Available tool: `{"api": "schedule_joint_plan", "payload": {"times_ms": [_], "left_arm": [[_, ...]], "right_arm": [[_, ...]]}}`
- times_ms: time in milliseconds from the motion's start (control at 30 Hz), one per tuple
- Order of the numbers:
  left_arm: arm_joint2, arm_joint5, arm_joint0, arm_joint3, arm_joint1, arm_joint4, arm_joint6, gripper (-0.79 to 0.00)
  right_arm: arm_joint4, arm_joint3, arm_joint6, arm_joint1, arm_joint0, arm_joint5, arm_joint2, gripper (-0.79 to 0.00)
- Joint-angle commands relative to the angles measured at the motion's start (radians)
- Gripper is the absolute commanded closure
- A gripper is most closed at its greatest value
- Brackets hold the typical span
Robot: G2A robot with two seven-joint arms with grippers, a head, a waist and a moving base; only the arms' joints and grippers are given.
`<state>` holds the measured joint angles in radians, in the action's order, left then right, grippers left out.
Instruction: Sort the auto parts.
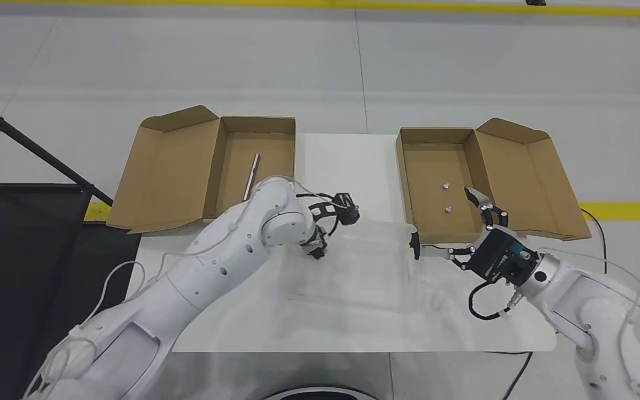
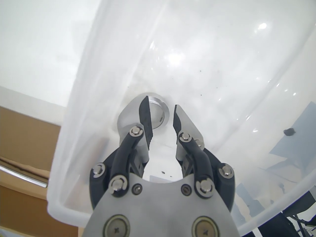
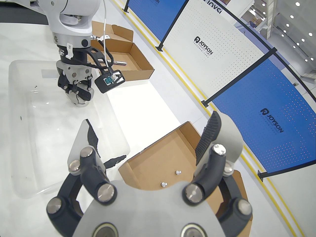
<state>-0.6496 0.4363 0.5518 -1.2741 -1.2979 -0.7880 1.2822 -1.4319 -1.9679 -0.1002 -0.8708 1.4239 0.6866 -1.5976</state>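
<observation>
The left gripper (image 2: 160, 104) is reaching down into the left end of a clear plastic bin (image 2: 61, 208), its tips above the bin floor. Its jaws are standing partly open over a short metal ring (image 2: 158, 115) that is lying on the floor of the bin. One pad is sitting above the ring. A narrow gap is showing on the other side, so the ring is not being clamped.

The right gripper (image 3: 150, 122) is hovering with its jaws spread wide and nothing between them. It is hanging over the near left corner of the right cardboard box (image 1: 437, 150), just beside the right end of the bin.

Two small bolts (image 3: 177, 172) are lying on the floor of that box, apart from each other.

The left cardboard box (image 1: 260, 135) is sitting at the far left of the white table (image 1: 340, 160), well apart from the right one. A thin metal rod (image 1: 252, 170) is lying inside it.

The bin is occupying the middle of the table, nearer than both boxes.
</observation>
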Motion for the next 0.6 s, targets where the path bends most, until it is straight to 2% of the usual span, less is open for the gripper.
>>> {"api": "schedule_joint_plan", "payload": {"times_ms": [0, 367, 500, 567], "left_arm": [[0.004, 0.011, -0.001, 0.005, -0.003, 0.017, 0.002, -0.302], [0.027, 0.084, -0.009, 0.008, -0.018, 0.153, 0.017, -0.314], [0.041, 0.072, -0.026, -0.019, -0.015, 0.162, 0.027, -0.329], [0.029, 0.033, -0.033, -0.021, -0.011, 0.124, 0.02, -0.336]], "right_arm": [[0.0, 0.0, 0.0, 0.0, 0.0, 0.0, 0.0, -0.785], [0.0, 0.0, 0.0, 0.0, 0.0, 0.0, 0.0, -0.785], [0.0, 0.0, 0.0, 0.0, 0.0, 0.0, 0.0, -0.785], [0.0, 0.0, 0.0, 0.0, 0.0, 0.0, 0.0, -0.785]]}}
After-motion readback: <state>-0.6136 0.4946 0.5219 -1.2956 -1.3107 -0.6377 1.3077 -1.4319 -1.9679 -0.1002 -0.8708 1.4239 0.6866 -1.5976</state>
